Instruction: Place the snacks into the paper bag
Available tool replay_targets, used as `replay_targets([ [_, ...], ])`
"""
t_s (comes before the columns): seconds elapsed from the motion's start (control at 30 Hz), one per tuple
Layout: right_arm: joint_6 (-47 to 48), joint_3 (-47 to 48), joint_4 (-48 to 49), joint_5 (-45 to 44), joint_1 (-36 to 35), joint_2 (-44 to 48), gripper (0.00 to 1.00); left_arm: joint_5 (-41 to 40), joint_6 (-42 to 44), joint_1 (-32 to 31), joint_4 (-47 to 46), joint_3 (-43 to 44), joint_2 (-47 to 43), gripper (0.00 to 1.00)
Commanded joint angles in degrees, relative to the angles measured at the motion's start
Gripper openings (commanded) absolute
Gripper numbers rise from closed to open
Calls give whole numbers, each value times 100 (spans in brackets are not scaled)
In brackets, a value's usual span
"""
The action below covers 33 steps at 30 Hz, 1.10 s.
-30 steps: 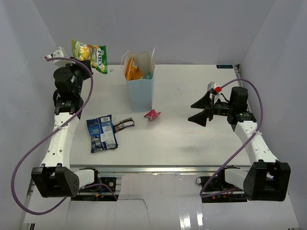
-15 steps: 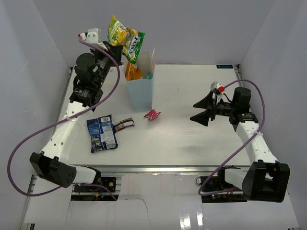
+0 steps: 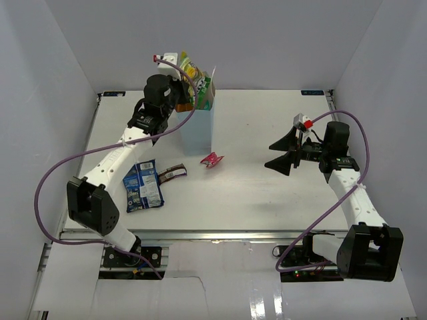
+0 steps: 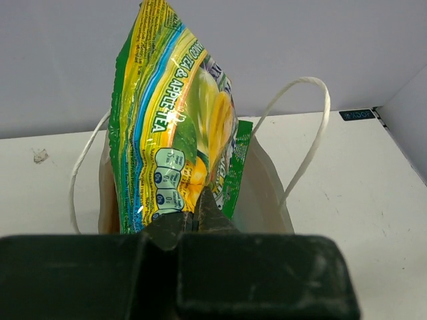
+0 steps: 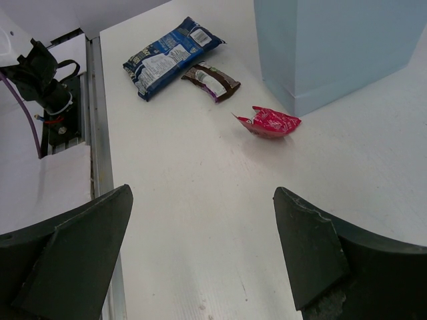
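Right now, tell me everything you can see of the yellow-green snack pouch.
The glossy yellow-green foil snack pouch, printed with fruit, a blue stripe and tea lettering, is pinched at one edge by the shut left tool. It hovers over the open mouth of the light-blue paper bag, between its white string handles.

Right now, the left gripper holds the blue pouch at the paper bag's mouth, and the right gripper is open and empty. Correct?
No: the left gripper holds the yellow-green pouch, as the left wrist view shows; the blue pouch lies on the table. The rest is correct.
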<state>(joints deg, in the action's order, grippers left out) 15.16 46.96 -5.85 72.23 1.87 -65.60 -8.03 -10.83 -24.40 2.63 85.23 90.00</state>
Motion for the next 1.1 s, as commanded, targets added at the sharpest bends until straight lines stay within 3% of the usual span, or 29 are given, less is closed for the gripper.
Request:
replay_targets([
  [0.0, -48, -55, 198, 178, 33, -14, 91, -199, 239, -91, -378, 125, -132, 0],
  [0.37, -57, -55, 198, 143, 33, -75, 91, -673, 582, -302, -378, 161, 238, 0],
  [0.6, -66, -55, 172, 125, 42, -137, 91, -384, 679, -311, -299, 108, 352, 2],
  [0.73, -92, -64, 206, 90, 42, -110, 91, 106, 635, -311, 0, 187, 475, 21],
  [0.8, -92, -64, 198, 81, 42, -119, 91, 345, 626, -311, 158, 213, 545, 39],
  [0.83, -92, -55, 181, 72, 42, -111, 91, 485, 600, -311, 228, 239, 563, 43],
  [1.07, 310, 6, -108, 151, 50, -110, 92, 855, 635, -311, 632, 607, 282, 56],
])
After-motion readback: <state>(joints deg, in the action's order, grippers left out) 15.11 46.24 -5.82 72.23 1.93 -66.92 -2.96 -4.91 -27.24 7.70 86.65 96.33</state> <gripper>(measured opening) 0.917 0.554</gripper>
